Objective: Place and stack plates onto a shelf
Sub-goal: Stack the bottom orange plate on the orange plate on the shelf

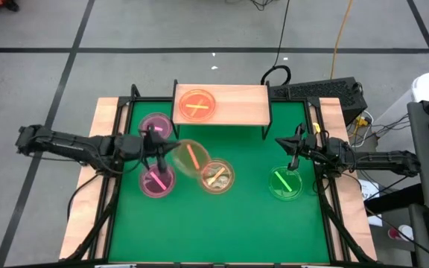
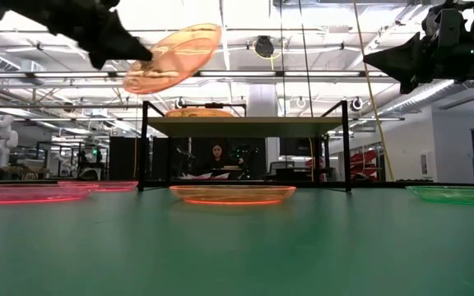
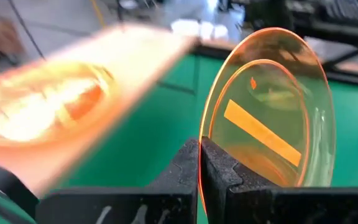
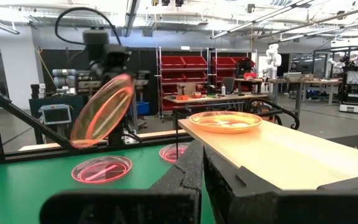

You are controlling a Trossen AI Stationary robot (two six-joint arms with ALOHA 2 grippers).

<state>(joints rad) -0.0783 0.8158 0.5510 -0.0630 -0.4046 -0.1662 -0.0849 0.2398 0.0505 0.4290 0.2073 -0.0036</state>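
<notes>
Left gripper (image 3: 199, 177): my jaws are closed on the rim of an amber plate (image 1: 190, 157), carried tilted in the air above the surface, short of the shelf (image 1: 237, 106).
Shelf: two stacked orange plates (image 1: 197, 105) already sit on its left half.
Right gripper (image 1: 293, 158): waiting above the green plate (image 1: 285, 184) at the right, jaws closed on nothing.
Risk: I judge the edge-only pinch could let the tilted plate slip, or its rim could strike the shelf edge.
Risk: releasing off-centre could leave the stack unsteady.
</notes>
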